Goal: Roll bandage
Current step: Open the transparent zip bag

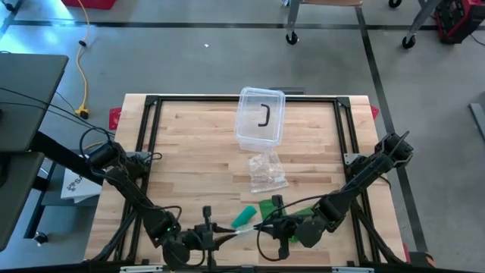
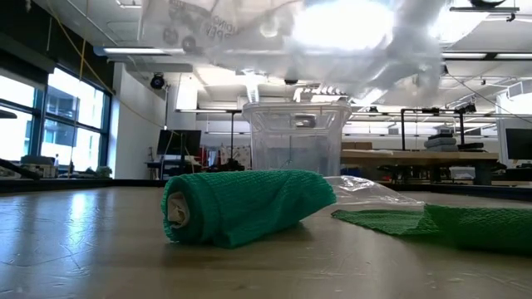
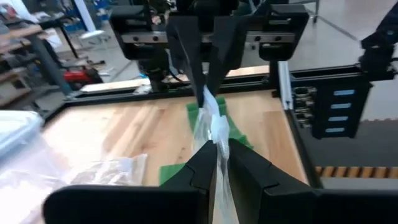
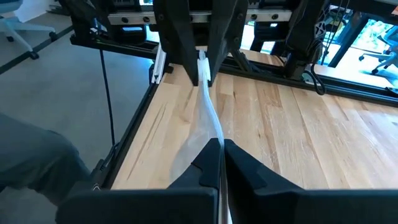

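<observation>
You have both grippers down at the bottom centre of the high view, facing each other across a clear plastic strip that looks like a wrapper. The left gripper comes in from the lower left, and in its wrist view its fingers are pinched together on one end of that strip. The right gripper comes in from the lower right, and in its own wrist view its jaws are closed tight on the other end, so the strip runs taut between the two.

The green bandage roll lies on the wooden table just above the strip in the high view, near the bottom centre. In the low view you see it at centre left, lying on its side with its end turned toward the camera. A flat, loose length of green bandage lies just to the right of the roll; in the low view it spreads across the lower right of the frame.

Higher in the high view, near the middle of the table, lies a crumpled clear plastic bag. Above that, at the table's top edge, stands a clear plastic container with a dark curved piece inside.
</observation>
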`<state>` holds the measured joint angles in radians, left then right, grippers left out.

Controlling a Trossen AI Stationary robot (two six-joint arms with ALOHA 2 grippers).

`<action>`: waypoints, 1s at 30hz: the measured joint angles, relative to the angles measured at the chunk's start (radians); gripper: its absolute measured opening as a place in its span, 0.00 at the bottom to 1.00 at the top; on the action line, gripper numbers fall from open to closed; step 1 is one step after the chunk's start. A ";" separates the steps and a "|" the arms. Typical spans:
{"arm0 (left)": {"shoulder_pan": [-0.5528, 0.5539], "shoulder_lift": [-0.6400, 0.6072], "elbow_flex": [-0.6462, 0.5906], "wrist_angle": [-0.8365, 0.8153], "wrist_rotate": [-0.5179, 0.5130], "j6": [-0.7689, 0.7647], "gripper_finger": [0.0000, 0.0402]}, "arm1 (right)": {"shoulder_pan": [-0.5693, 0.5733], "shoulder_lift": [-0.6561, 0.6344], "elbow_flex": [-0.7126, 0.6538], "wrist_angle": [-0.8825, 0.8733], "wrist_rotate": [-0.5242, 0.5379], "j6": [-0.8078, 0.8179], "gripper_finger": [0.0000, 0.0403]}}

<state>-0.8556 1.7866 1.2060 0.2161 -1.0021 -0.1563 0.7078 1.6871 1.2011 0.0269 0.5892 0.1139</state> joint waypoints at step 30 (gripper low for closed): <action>0.061 0.000 0.000 -0.044 0.020 -0.152 0.00 | -0.077 0.068 0.143 -0.063 -0.097 -0.027 0.40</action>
<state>-0.7950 1.7866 1.2060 0.1721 -0.9820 -0.3088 0.6304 1.7556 1.3436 -0.0357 0.4919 0.0864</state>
